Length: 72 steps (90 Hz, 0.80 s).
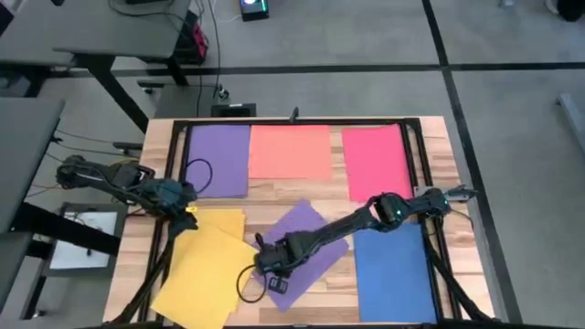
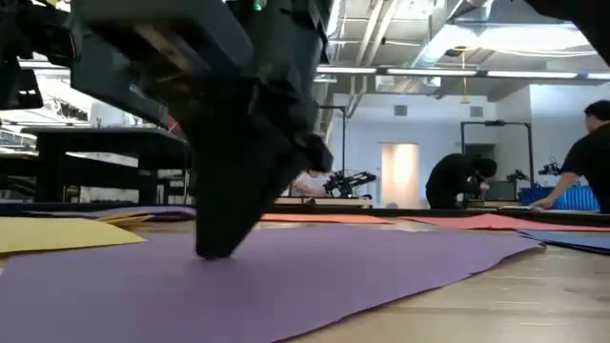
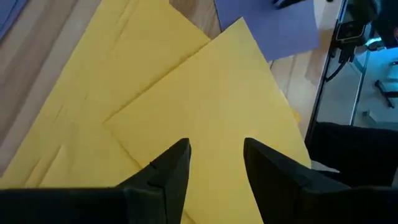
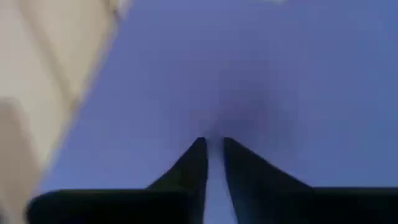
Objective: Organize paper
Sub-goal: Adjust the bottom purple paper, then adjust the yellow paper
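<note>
At table centre we find the right gripper [image 1: 267, 260], jaws nearly closed with only a slit between them, tips pressed on the tilted purple sheet [image 1: 306, 239]. We note the left gripper [image 3: 214, 163], jaws parted and empty, above the yellow sheets [image 1: 201, 265].

Right arm stretched diagonally across toward the table's middle front, its gripper [image 1: 271, 260] tipped down with fingers [image 4: 194, 167] nearly closed, a thin gap between them; left arm reaching in from the left edge, its gripper [image 3: 214, 163] hovering low, fingers apart.
</note>
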Motion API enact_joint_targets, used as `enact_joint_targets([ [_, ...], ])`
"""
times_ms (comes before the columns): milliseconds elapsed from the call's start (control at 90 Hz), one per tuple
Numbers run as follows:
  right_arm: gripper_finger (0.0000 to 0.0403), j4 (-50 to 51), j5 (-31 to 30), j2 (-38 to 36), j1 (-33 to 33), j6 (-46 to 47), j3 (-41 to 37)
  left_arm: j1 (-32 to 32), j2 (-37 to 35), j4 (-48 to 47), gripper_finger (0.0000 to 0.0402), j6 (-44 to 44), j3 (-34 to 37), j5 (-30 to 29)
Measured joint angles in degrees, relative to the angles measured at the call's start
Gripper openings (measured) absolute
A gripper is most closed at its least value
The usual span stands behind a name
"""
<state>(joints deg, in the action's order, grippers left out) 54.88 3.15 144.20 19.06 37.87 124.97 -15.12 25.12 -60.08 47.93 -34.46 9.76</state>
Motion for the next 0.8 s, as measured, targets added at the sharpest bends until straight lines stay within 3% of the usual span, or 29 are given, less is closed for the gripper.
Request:
enact_joint_targets([
  [233,0.0002,11.5,0.9,-0.2,-3.4,-9.4,-2.2,0.0,0.0,-0.5,0.0137,0.1,0.0,0.0],
  [411,0.0005,11.8,2.2,-1.4,-6.0,-11.3,-0.4,0.0,0.0,-0.4,0.0137,0.1,0.0,-0.3],
  [533,0.0001,8.3,1.5,-3.0,-6.7,-6.8,2.4,0.0,0.0,-0.4,0.0137,0.1,0.0,-0.9],
  [667,0.0000,-4.8,2.5,-5.6,-4.3,-2.4,3.9,0.0,0.0,-0.4,0.0137,0.1,0.0,-1.1],
  [800,0.0000,-11.3,3.4,-2.0,-2.0,1.1,3.7,0.0,0.0,0.0,0.0137,0.2,0.0,-1.3],
])
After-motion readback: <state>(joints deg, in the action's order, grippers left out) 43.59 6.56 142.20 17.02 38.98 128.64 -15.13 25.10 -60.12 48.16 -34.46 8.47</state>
